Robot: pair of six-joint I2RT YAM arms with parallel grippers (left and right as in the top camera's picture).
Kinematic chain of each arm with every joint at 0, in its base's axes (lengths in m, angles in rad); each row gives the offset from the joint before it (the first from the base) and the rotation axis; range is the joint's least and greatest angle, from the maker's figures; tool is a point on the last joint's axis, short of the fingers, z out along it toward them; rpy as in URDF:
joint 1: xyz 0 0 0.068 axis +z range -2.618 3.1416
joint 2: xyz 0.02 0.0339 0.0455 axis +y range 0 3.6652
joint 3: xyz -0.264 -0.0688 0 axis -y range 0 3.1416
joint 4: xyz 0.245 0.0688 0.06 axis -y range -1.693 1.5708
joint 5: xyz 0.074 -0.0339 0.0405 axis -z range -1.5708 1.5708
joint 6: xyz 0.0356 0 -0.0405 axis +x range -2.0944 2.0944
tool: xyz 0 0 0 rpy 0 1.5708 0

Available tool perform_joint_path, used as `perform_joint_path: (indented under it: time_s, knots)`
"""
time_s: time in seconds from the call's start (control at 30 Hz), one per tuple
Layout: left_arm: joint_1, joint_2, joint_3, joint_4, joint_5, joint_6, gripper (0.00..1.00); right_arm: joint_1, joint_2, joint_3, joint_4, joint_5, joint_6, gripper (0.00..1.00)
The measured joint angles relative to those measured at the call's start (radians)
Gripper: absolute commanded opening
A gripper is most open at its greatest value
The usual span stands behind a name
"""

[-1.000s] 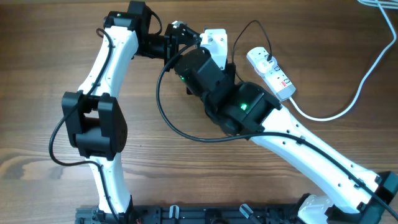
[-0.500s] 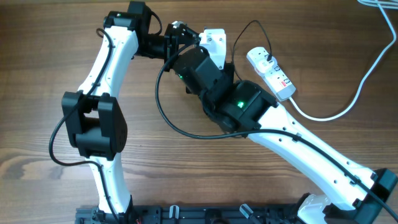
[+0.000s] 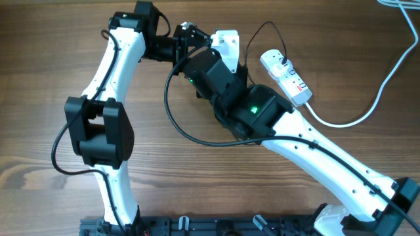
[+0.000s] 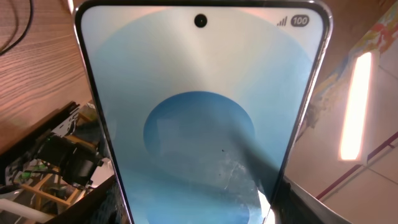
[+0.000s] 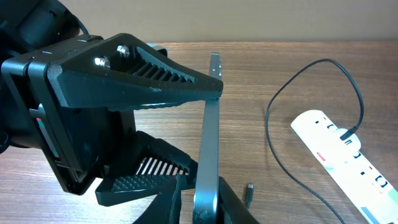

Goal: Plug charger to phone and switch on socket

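The phone (image 4: 199, 112) is held up off the table by my left gripper, and its blue screen fills the left wrist view. The right wrist view shows it edge-on (image 5: 208, 143). My left gripper (image 3: 195, 37) is shut on its long sides (image 4: 199, 214). My right gripper (image 5: 205, 208) is closing on its two faces near the lower end, under its own wrist in the overhead view (image 3: 211, 60). The charger cable (image 5: 292, 81) runs from the socket (image 3: 287, 77), and its connector tip (image 5: 249, 194) lies loose on the table.
The socket (image 5: 342, 152) lies right of the grippers. Its thick white cord (image 3: 367, 113) curves off to the right edge. My own black cable (image 3: 172, 115) loops over the wooden table (image 3: 52, 78) below the grippers.
The right arm shifted very slightly up and left a second ago. Only the right fingers have moved since, closing, and the left gripper still holds the phone.
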Motion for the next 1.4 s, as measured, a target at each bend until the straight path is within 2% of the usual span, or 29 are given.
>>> perform_joint_path:
  time_s: [0.1, 0.3, 0.53, 0.77, 0.93, 1.03, 1.13, 1.4]
  knots:
    - [0.0, 0.0, 0.0, 0.0, 0.0, 0.0, 0.63, -0.001, 0.0, 0.0, 0.0, 0.0, 0.0, 0.17]
    - [0.003, 0.0, 0.0, 0.0, 0.0, 0.0, 0.63, -0.002, 0.002, 0.0, 0.003, 0.002, 0.001, 0.08]
    - [0.01, 0.0, 0.0, 0.0, 0.0, 0.0, 0.65, -0.004, 0.005, 0.0, 0.004, 0.009, 0.003, 0.05]
    - [0.01, 0.0, 0.0, 0.0, 0.0, -0.001, 0.79, -0.004, 0.006, 0.0, 0.005, 0.012, 0.039, 0.05]
    - [0.01, -0.001, 0.0, 0.0, 0.012, 0.0, 0.79, -0.004, 0.013, 0.0, 0.02, 0.014, 0.165, 0.05]
    - [0.01, -0.001, 0.0, 0.0, 0.016, 0.0, 0.76, -0.004, 0.013, 0.0, 0.019, 0.024, 0.262, 0.04]
    - [0.01, -0.001, 0.0, 0.0, 0.021, -0.006, 0.7, -0.004, 0.012, 0.0, 0.019, 0.032, 0.414, 0.05]
    - [0.01, -0.001, 0.0, 0.0, 0.026, -0.019, 0.65, -0.004, -0.034, 0.0, -0.057, 0.038, 0.921, 0.05]
